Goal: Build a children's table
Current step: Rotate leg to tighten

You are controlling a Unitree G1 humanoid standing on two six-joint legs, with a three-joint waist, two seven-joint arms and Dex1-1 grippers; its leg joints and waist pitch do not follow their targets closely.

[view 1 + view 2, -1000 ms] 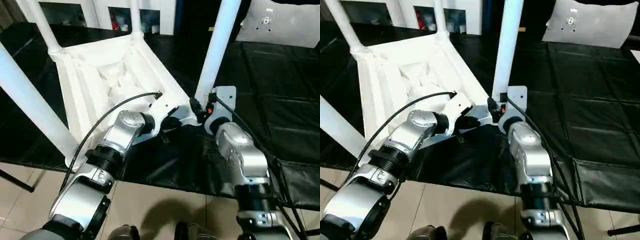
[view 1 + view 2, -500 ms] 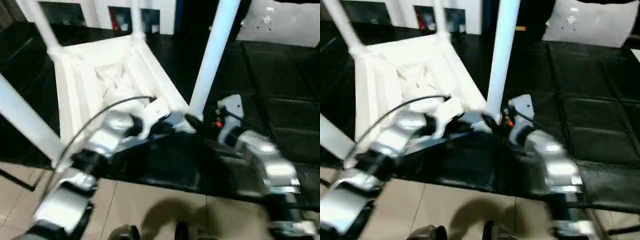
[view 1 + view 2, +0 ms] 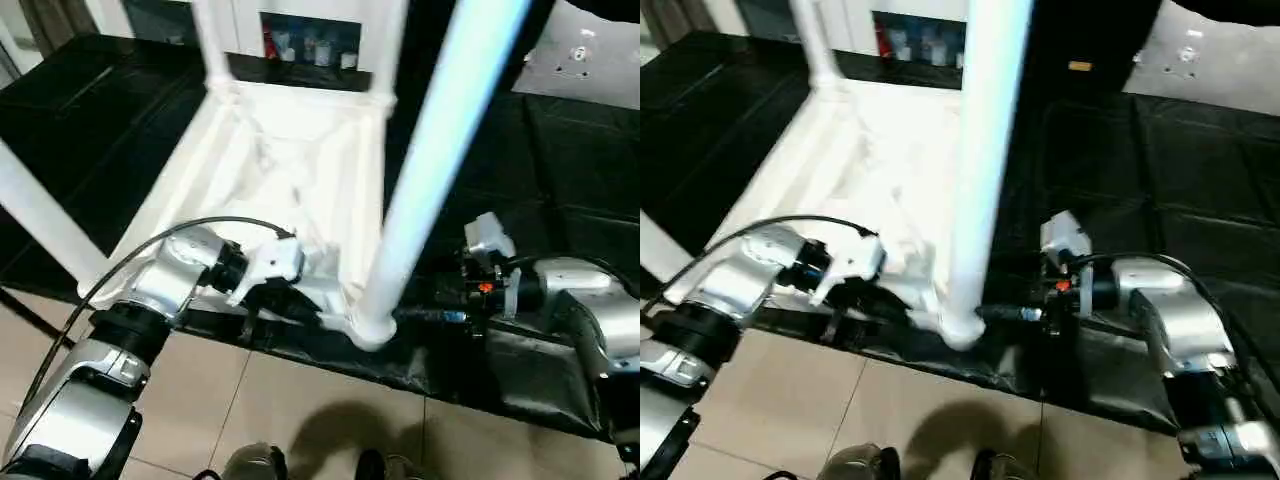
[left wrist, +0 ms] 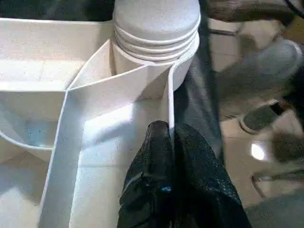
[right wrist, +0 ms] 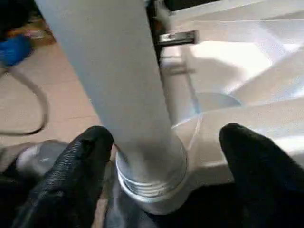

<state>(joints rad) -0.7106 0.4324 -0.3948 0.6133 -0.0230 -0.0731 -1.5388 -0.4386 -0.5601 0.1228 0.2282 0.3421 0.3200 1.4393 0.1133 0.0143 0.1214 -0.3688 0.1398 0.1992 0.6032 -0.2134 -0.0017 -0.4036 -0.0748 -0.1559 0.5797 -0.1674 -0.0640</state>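
The white children's table (image 3: 290, 170) lies upside down on the black-covered surface, ribbed underside up, with its legs standing in the corner sockets. The nearest leg (image 3: 440, 150) rises from the corner socket (image 4: 156, 28) at the front edge. My left gripper (image 4: 170, 137) is shut on the thin rim wall (image 4: 170, 102) of the top, just beside that socket. My right gripper (image 5: 166, 147) is open, with one black finger (image 5: 85, 161) on each side of the leg's base (image 5: 152, 180). From the head, it (image 3: 1012, 314) reaches in from the right.
A white cabinet with glass doors (image 3: 300, 30) stands behind the table. A flat white board (image 3: 590, 60) leans at the back right. The black cover (image 3: 560, 200) stretches to the right. Tiled floor (image 3: 290, 400) begins right below the table's near corner.
The right gripper has opened and its forearm has swung out to the right. The table's near corner has come toward the front edge. The view has shifted too.
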